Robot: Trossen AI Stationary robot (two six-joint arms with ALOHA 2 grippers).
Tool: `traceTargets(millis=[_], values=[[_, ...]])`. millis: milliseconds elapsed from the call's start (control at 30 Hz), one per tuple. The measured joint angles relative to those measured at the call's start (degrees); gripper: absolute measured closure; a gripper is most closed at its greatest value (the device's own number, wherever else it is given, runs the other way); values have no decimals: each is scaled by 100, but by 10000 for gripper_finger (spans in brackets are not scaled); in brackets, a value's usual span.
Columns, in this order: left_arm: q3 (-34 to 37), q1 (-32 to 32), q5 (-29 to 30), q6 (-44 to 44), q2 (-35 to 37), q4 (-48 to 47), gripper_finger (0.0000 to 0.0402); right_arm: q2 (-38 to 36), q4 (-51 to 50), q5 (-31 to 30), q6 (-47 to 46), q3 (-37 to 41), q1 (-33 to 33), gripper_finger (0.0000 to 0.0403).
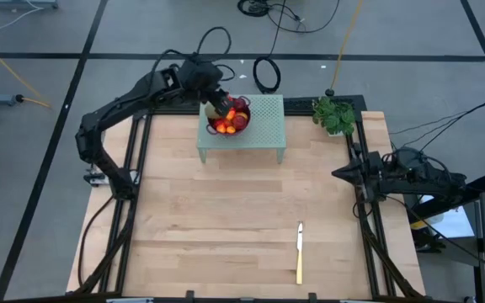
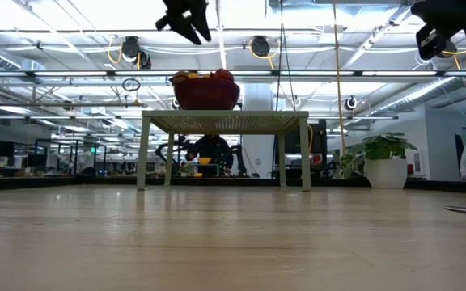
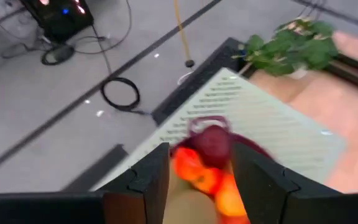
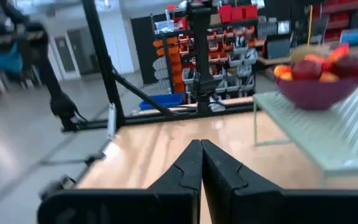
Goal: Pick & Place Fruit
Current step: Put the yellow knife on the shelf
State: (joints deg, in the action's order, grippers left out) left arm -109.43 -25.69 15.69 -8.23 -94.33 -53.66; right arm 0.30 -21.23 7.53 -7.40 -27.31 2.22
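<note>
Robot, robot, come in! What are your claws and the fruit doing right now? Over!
Left gripper over bowl, empty and part open. Right gripper shut, waiting at table's right edge. Fruit in bowl. Nothing blocking.

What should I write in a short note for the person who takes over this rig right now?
Left gripper: above the purple bowl, with nothing between its fingers.
Right gripper: shut, empty, waiting at the table's right edge.
Fruit: piled in the bowl, on the small green table at the far side.
Knife: on the tabletop near the front.
Done: no fruit lies on the tabletop.
Left: cannot tell.
</note>
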Motion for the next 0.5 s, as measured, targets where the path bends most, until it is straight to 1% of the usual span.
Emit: traceTargets(millis=[67,167,400,500], values=[[-3,190,-1,-281,131,-217,229,-2,0,4,-451,0,-1,403],[-2,623,73,-740,263,-356,229,-2,-2,18,-846,1,-2,403],[1,1913,826,-1938,455,-915,229,-2,-2,28,-1637,0,-2,403],[5,2511,1036,-2455,442,-1095,229,0,-2,305,-1900,0,-2,403]])
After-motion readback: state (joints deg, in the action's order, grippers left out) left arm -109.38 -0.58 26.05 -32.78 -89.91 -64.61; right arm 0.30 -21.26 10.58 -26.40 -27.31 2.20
